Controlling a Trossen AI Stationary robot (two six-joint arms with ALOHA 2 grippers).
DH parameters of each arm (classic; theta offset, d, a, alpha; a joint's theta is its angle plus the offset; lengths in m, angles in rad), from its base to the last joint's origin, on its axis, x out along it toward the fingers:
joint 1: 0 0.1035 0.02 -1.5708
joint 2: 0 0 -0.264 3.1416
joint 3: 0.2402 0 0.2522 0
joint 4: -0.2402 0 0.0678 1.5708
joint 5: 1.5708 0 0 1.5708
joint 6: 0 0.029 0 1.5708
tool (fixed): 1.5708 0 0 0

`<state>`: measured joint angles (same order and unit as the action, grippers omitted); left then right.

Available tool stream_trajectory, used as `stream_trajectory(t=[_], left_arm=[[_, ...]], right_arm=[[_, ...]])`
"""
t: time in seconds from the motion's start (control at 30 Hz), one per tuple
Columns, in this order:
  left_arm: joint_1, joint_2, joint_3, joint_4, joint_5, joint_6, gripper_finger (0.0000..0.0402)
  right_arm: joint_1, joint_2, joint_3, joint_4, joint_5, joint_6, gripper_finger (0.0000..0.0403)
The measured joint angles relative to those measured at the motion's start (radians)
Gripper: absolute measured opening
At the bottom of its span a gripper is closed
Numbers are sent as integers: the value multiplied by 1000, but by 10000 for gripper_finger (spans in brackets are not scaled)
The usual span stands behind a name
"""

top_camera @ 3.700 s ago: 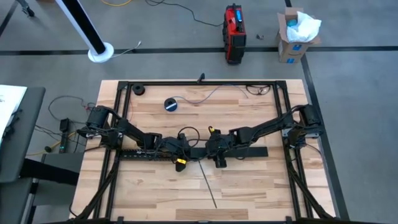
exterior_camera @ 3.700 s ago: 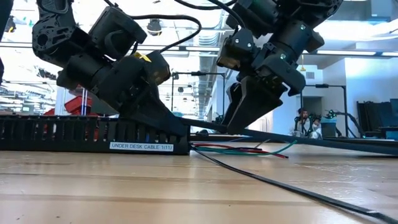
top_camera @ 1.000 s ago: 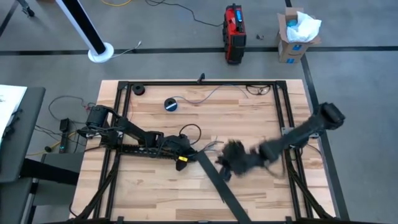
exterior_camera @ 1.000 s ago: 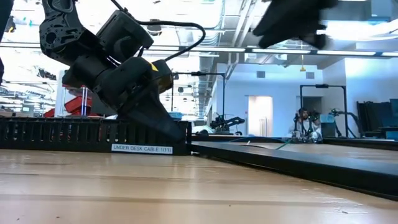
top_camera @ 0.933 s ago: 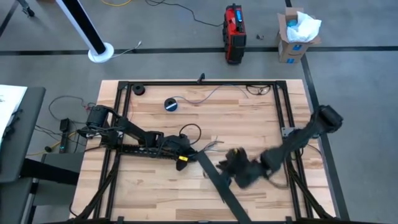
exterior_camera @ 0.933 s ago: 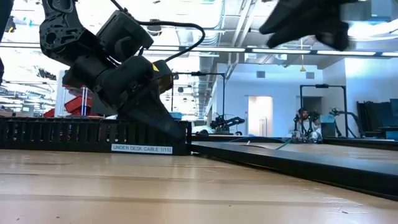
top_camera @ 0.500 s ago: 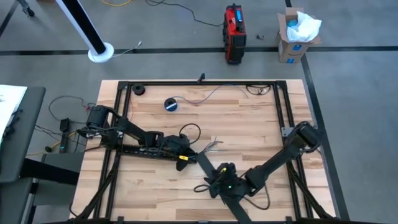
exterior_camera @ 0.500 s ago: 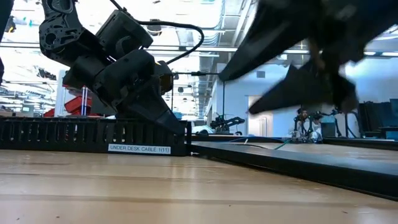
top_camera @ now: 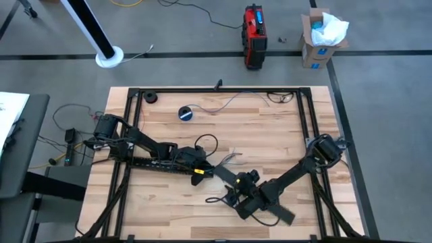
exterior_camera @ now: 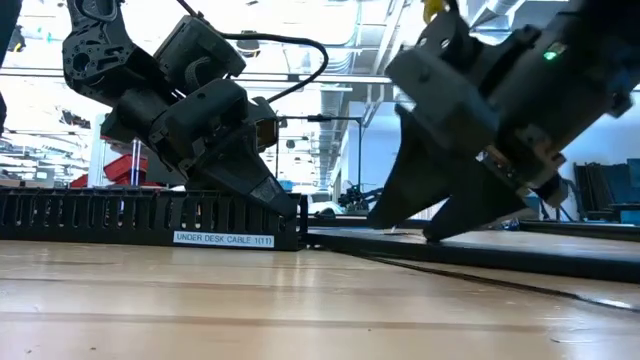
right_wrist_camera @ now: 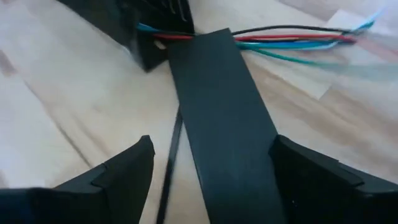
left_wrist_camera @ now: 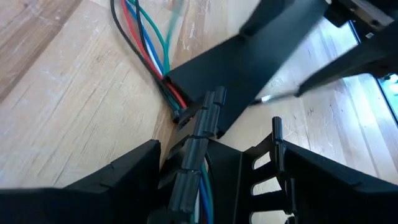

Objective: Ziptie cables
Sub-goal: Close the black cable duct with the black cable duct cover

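- Two grippers work mid-table. The left gripper [top_camera: 201, 164] sits at the end of the slotted tray [top_camera: 145, 164], fingers spread either side of it.
- The right gripper [right_wrist_camera: 208, 180] hovers over the flat black strip [right_wrist_camera: 221, 118], fingers apart, gripping nothing.
- The cables [left_wrist_camera: 149, 46] run out of the tray end, beside the strip.

Thin red, blue, green and black cables [left_wrist_camera: 149, 53] lie splayed on the wood.
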<state>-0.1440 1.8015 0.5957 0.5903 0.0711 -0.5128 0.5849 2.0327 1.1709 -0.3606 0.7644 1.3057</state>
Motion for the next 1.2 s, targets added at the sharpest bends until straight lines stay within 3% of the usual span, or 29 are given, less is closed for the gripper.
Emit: stream_trajectory(t=[0.4,0.67,1.07,1.2], left_arm=[[0,0,0,0,-1,19,290],[-2,0,0,1,-20,18,290],[-2,0,0,4,-33,14,290],[-1,0,0,4,-38,10,290]], right_arm=[[-6,-133,-1,-95,41,-283,316],[-9,-71,-71,-30,32,-260,316],[-10,50,-223,261,79,-203,314],[-1,63,-224,261,107,-188,273]])
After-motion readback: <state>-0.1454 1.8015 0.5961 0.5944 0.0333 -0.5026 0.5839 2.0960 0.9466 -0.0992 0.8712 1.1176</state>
